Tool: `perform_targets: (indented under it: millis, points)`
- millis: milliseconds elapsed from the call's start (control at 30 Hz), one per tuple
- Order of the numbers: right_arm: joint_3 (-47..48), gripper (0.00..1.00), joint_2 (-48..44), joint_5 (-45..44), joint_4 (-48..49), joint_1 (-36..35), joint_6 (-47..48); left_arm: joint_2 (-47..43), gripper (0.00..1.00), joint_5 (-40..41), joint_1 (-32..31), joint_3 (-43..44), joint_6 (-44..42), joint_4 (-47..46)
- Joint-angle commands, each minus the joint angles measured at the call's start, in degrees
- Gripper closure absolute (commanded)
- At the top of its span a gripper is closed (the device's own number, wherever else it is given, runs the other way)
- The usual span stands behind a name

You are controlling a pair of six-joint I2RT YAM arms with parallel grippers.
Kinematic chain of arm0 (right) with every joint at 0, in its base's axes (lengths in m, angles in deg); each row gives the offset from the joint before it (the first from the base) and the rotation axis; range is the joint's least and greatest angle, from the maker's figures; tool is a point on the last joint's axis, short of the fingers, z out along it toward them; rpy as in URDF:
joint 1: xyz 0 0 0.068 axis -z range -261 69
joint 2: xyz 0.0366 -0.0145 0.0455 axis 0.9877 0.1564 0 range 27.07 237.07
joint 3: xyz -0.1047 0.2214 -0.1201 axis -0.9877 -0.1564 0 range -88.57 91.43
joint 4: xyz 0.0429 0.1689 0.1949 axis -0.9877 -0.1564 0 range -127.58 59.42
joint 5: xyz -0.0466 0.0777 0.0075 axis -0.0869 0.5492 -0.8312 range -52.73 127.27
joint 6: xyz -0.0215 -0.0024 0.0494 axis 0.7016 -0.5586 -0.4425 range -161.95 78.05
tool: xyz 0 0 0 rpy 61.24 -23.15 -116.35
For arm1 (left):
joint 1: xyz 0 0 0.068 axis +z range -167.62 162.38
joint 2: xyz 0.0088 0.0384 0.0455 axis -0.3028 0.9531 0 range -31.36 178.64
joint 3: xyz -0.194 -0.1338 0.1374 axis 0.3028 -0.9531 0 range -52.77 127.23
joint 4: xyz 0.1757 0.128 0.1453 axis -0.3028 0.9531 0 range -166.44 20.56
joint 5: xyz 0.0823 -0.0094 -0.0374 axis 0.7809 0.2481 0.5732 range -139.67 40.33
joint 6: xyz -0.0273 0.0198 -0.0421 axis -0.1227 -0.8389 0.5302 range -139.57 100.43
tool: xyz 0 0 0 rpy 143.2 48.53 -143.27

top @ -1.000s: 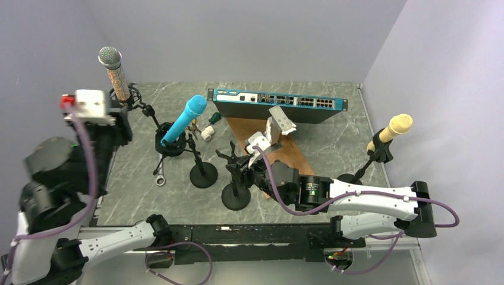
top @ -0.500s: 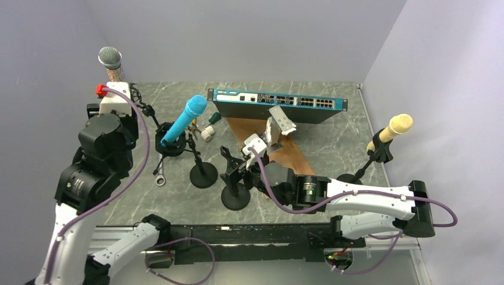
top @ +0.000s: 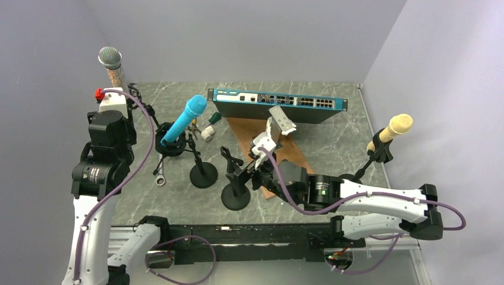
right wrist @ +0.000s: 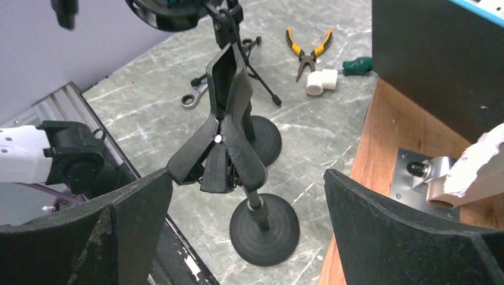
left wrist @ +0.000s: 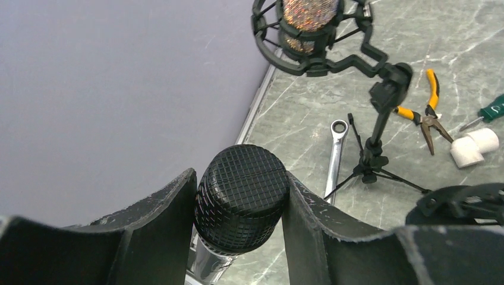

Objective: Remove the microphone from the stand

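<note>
Left gripper [left wrist: 239, 177]: clamped on the microphone [left wrist: 241, 205], with fingers [left wrist: 169, 219] pressing its black mesh head from 9 and 3 o'clock and a silver collar just showing below. Held in the air, off any stand, above the left edge of the table [left wrist: 285, 124] beside the grey wall. At 12 o'clock from the head, a glittery microphone [left wrist: 309, 15] in a black shock mount on a tripod. Toward 2 o'clock, a wrench [left wrist: 336, 148] flat on the marble, then pliers [left wrist: 427, 113] and a white fitting [left wrist: 473, 147] farther out.

Right gripper [right wrist: 246, 175]: spread wide, gripping nothing. Between its fingers, toward 12 o'clock, the empty clip [right wrist: 229, 101] of a black stand [right wrist: 264, 231] with a round base, one lower prong close to the 9 o'clock finger. At 3 o'clock, a wooden board [right wrist: 404, 124] carrying a small metal bracket.

Seen from above, around the right wrist: blue microphone [top: 184, 120] on its own stand at 10 o'clock, network switch [top: 276, 104] at 12 o'clock, yellow microphone [top: 395, 127] at 2 o'clock.
</note>
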Motion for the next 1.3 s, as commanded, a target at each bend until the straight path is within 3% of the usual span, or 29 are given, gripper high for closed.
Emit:
perform_targets:
  millis: [0, 300, 567, 667, 833, 933, 1100, 1267]
  points:
    - [0.5, 0.00, -4.5, 0.4, -0.2, -0.1, 2.4, -0.7, 1.00, -2.5, 4.4, -2.8, 4.2, -3.5]
    - [-5.4, 0.00, -15.3, 2.6, 1.2, -0.1, 3.2, 3.0, 1.00, -6.7, 13.6, -10.1, 6.9, -5.8]
    - [-8.5, 0.00, -25.2, 2.9, -1.3, -0.1, 5.1, 4.6, 1.00, -19.0, 28.9, -11.7, 15.4, -6.0]
    - [-8.6, 0.00, -28.6, 3.1, -2.7, -0.1, 6.3, 8.2, 1.00, -18.1, 31.2, -11.1, 14.6, -6.3]
    - [-8.6, 0.00, -33.3, 3.5, -4.5, -0.1, 6.5, 11.9, 1.00, -21.7, 38.6, -16.2, 13.6, -15.8]
    - [-9.3, 0.00, -35.6, 5.1, -4.5, -0.1, 5.9, 17.4, 1.00, -28.5, 44.8, -16.2, 13.6, -17.9]
    - [-8.9, 0.00, -37.4, 3.5, -6.2, -0.1, 5.5, 27.5, 1.00, -39.4, 47.5, -13.3, 15.7, -14.5]
    - [-9.5, 0.00, -37.6, 3.9, -5.7, -0.1, 5.6, 37.9, 1.00, -40.4, 47.5, -9.8, 19.4, -9.2]
